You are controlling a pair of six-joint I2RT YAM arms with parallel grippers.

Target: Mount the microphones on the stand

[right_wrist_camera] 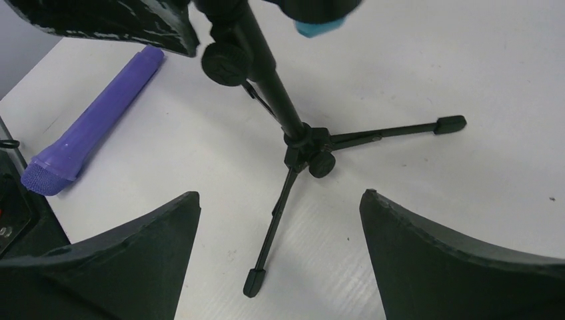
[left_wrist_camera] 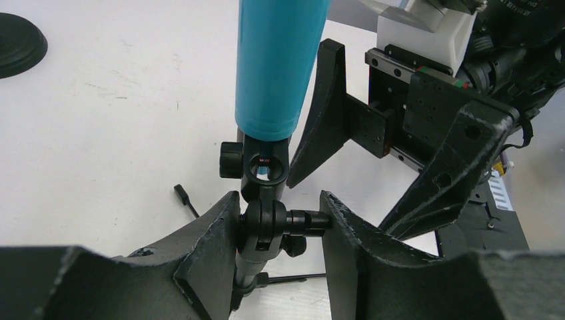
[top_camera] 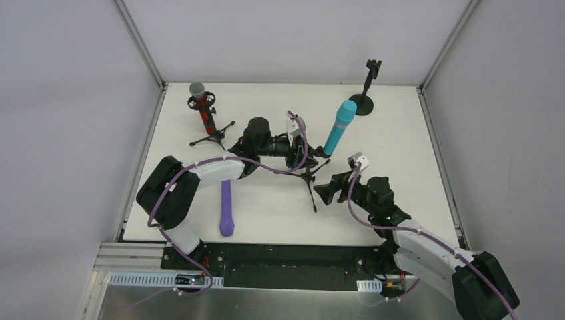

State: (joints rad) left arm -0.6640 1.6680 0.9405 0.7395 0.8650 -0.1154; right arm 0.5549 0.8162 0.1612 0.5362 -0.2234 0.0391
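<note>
Cyan microphone (top_camera: 339,128): its lower end is seated in the clip (left_wrist_camera: 265,163) of the centre tripod stand (top_camera: 311,180), head uppermost, near the middle of the table (top_camera: 400,147).
Swivel joint (left_wrist_camera: 266,223): located just beneath the clip, with a side knob (left_wrist_camera: 313,220) projecting from it.
Left gripper (left_wrist_camera: 280,210): clenched on the swivel joint, with one finger pressed against the joint body and the other against the end of the knob.
Right gripper (right_wrist_camera: 278,196): fingers spread wide and nothing grasped. It is held low, just beside the stand, whose legs are seen between the fingers.
Purple microphone (top_camera: 226,208): laid flat on the table under the left arm, head toward the arm bases, with no stand touching it.
Red microphone (top_camera: 204,113): mounted on a second tripod stand (top_camera: 214,137) at the far left, grey mesh head on top.
Round-base stand (top_camera: 364,100): placed near the back edge, right of centre, well apart from both grippers.
</note>
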